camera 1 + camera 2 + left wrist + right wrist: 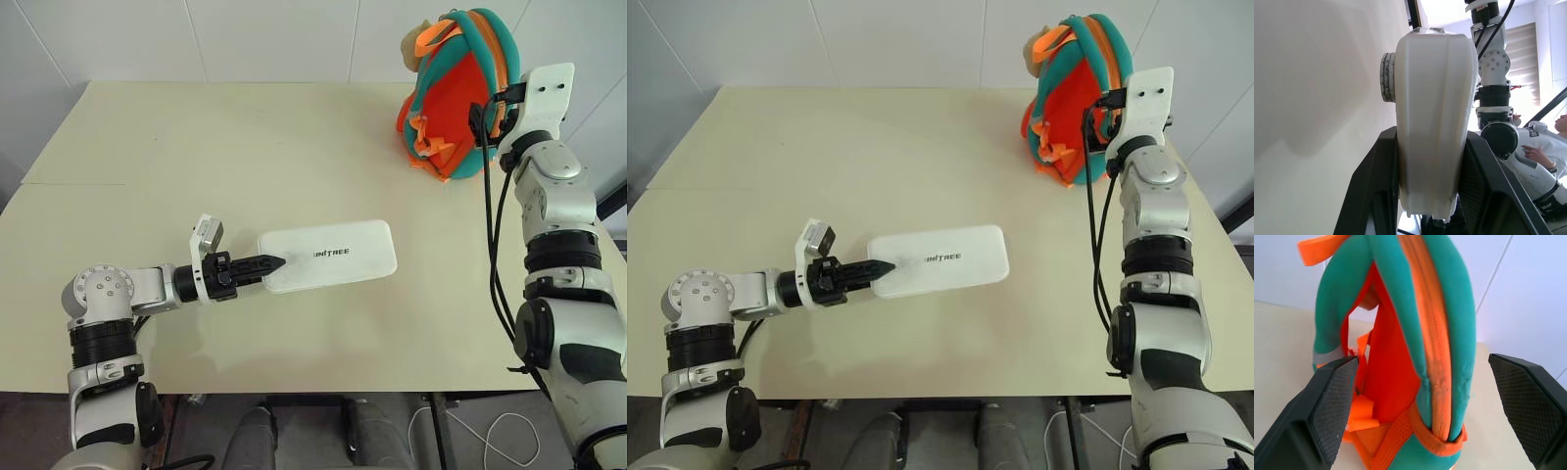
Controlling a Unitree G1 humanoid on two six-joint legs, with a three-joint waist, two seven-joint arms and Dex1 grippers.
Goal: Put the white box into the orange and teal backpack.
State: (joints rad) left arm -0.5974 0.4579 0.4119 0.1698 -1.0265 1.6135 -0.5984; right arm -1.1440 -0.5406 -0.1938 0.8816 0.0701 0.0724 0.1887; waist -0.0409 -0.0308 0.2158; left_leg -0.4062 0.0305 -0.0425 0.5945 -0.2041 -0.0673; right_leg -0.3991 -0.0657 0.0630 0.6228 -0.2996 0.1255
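Observation:
The white box (338, 253), flat with small dark lettering on top, is held level just over the table with a shadow beneath it. My left gripper (270, 263) is shut on the box's left end. In the left wrist view the box (1432, 98) is edge-on between the two black fingers (1371, 186). The orange and teal backpack (458, 93) stands upright at the far right of the table, with a beige pom-pom (414, 45) at its top. My right gripper (1422, 360) is raised close to the backpack (1400, 333), open wide with its pads on either side of the zip edge, not touching it.
The cream table (196, 157) runs to a white wall at the back. Its right edge lies close behind the backpack. Black cables (488, 225) hang along my right arm. Part of a person (1542, 152) appears in the left wrist view, beyond my right arm.

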